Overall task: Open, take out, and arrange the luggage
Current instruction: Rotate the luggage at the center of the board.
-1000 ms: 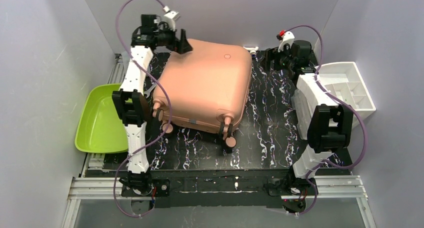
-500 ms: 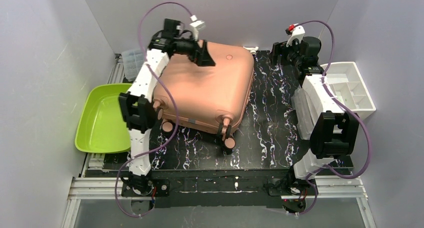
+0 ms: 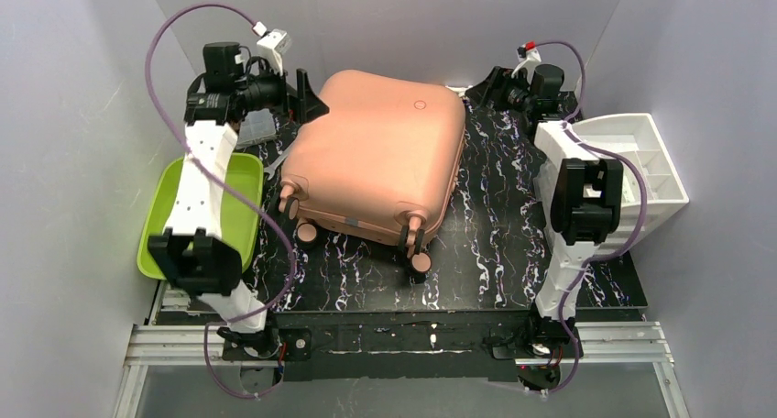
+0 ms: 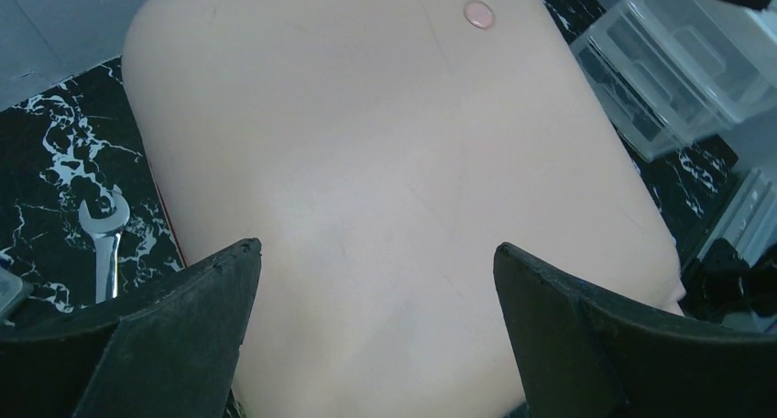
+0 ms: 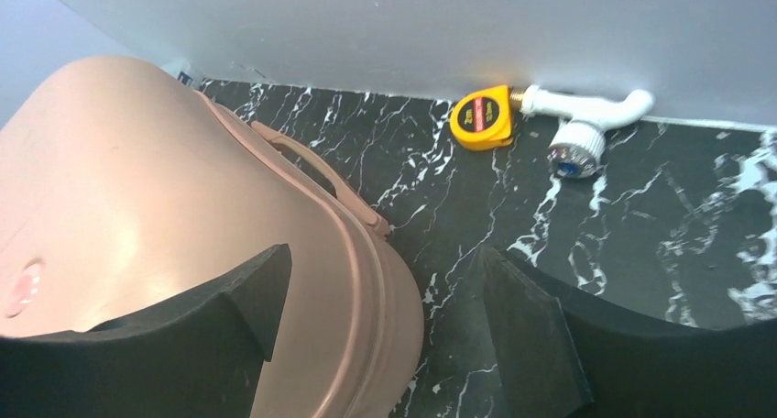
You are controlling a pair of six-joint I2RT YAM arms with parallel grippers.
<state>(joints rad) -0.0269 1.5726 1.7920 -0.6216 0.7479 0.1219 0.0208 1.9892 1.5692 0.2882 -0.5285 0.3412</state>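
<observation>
The salmon-pink luggage (image 3: 376, 161) lies closed and flat on the black marbled table, wheels toward me. It fills the left wrist view (image 4: 385, 161) and shows at left in the right wrist view (image 5: 137, 216), carry handle on its far edge. My left gripper (image 3: 307, 97) is open and empty at the case's far left corner, its fingers spread above the shell. My right gripper (image 3: 490, 88) is open and empty at the far right corner, both fingers beside the shell, over the table.
A lime-green tray (image 3: 188, 221) sits off the table's left edge. A white drawer organizer (image 3: 632, 161) stands at right. A yellow tape measure (image 5: 481, 117) and a white pipe fitting (image 5: 582, 115) lie by the back wall. A wrench (image 4: 103, 239) lies left of the case.
My left arm swung from over the case's top back to the far left corner. My right gripper moved left toward the case's far right corner. The luggage has not moved.
</observation>
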